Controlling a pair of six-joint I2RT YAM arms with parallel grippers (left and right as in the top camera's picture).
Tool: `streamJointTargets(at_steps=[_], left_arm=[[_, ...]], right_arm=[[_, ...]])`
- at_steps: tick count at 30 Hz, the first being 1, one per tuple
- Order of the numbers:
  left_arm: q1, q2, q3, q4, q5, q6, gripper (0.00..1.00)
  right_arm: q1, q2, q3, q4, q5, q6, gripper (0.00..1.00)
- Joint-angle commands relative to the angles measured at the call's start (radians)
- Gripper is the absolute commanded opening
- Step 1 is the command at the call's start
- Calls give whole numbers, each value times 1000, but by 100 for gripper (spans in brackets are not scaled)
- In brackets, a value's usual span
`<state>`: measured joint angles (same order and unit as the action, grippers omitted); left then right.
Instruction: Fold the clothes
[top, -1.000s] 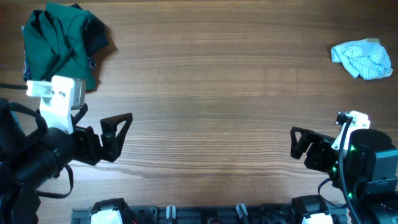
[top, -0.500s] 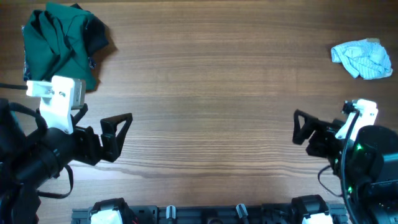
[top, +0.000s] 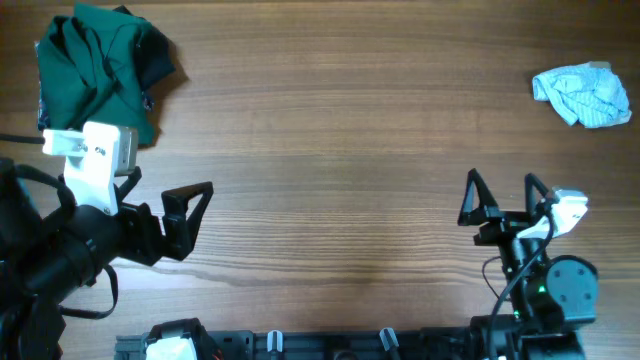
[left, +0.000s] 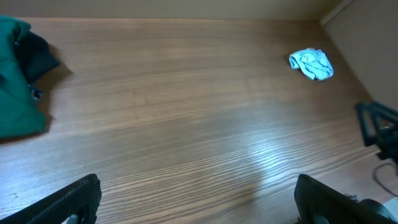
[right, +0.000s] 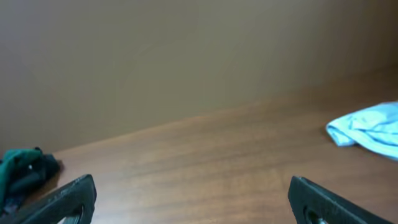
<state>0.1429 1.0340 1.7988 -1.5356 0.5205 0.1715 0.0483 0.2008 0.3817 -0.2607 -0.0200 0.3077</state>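
A crumpled dark green garment (top: 98, 62) lies at the table's far left corner; it also shows in the left wrist view (left: 18, 74) and small in the right wrist view (right: 22, 171). A small crumpled light blue cloth (top: 583, 95) lies at the far right, also in the left wrist view (left: 311, 63) and the right wrist view (right: 367, 127). My left gripper (top: 192, 220) is open and empty at the near left. My right gripper (top: 502, 195) is open and empty at the near right, fingers pointing away from me.
The wooden table (top: 340, 150) lies between the two cloths. A brown wall (right: 155, 56) rises behind the table. The arm bases stand along the near edge.
The right arm has turned and tilted up, so its fingers now point toward the far side instead of leftward. The left arm and both cloths have not moved.
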Motion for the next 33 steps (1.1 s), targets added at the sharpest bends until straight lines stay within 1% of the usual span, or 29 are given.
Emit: streamJointTargets(at_steps=[1, 5, 8, 11, 15, 27, 33], left_arm=[[-6, 1, -2, 0, -6, 12, 100], [-6, 1, -2, 0, -6, 12, 100], [-6, 1, -2, 0, -6, 12, 100], [-6, 1, -2, 0, -6, 12, 100], [-6, 1, -2, 0, -6, 12, 100], [-6, 1, -2, 0, -6, 12, 100], [-6, 1, -2, 0, -6, 12, 100]], right_arm=[[-8, -90, -137, 110, -56, -17, 100], [-8, -177, -257, 216, -60, -16, 100], [-8, -198, -305, 261, -60, -8, 100], [-8, -198, -325, 283, -60, -8, 100], [-8, -198, -377, 269, -59, -9, 100], [-8, -196, -377, 265, -56, -17, 100], [-8, -166, -377, 265, -56, -16, 100]])
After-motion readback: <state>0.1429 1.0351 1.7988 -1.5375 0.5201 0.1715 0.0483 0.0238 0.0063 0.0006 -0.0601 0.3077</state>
